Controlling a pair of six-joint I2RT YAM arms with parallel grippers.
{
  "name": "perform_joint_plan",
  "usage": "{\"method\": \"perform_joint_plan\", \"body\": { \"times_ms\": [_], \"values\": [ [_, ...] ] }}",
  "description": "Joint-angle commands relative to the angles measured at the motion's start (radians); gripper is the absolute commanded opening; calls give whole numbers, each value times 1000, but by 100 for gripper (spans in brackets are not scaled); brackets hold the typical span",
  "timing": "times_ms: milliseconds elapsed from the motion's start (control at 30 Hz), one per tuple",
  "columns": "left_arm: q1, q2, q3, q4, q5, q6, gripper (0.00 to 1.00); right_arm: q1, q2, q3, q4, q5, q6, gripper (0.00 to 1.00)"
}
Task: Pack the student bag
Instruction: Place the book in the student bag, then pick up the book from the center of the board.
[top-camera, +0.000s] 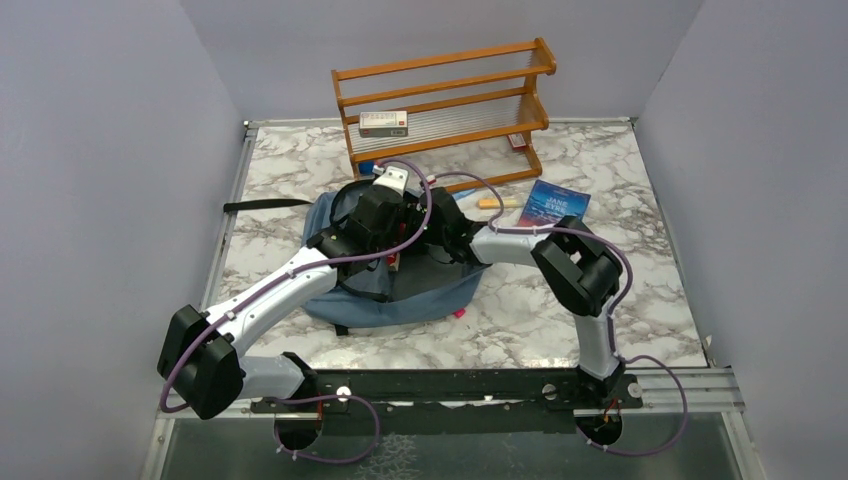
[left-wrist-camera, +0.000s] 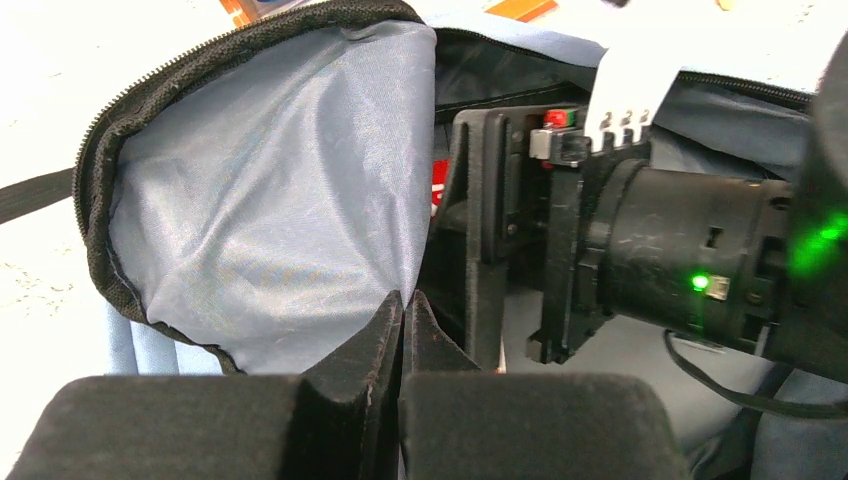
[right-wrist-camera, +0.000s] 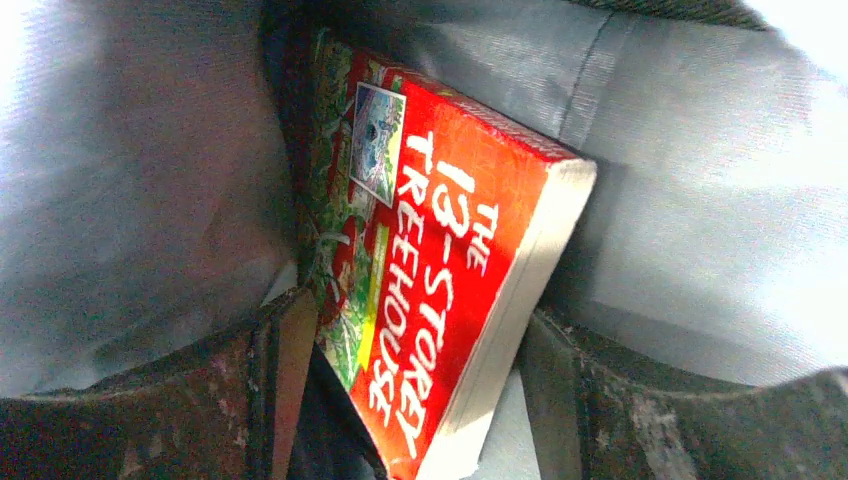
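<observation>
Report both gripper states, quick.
Left gripper: closed, pinching the student bag by its opened flap.
Right gripper: open, inside the bag, fingers either side of the red book.

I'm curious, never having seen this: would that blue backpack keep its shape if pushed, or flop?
Likely floppy: the backpack lies slumped, its lining creased. Its mouth would probably sag shut if freed, since the left gripper appears to pinch it open.
</observation>
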Motion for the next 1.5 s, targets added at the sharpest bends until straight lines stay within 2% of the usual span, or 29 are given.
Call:
{"method": "perform_joint_plan", "body": {
  "times_ms": [0, 200, 633, 733, 867, 967, 1133, 1267, 1467],
  "values": [
    [8, -27, 8, 8, -36, -13, 0, 9, -85, -37, -87, 140, -90, 77],
    [12, -19, 21, 6, -40, -6, 0, 9, -169, -59, -178, 263, -171, 79],
    [18, 14, 17, 30, -28, -14, 0, 9, -444, -239, -149, 509, -439, 79],
    [21, 21, 19, 40, -26, -15, 6, 8, -527, -281, -180, 583, -490, 80],
    [29, 22, 18, 46, 3, -29, 20, -20, -609, -305, -279, 683, -497, 80],
    [36, 27, 25, 52, 51, -33, 25, -86, -669, -329, -356, 703, -493, 80],
    [47, 50, 81, 56, 152, -27, 35, -284, -748, -366, -448, 610, -454, 81],
    [53, 66, 155, 56, 202, -36, 46, -447, -752, -368, -526, 580, -430, 85],
    [55, 113, 260, 74, 329, -52, 52, -668, -718, -371, -555, 455, -435, 89]
  ]
}}
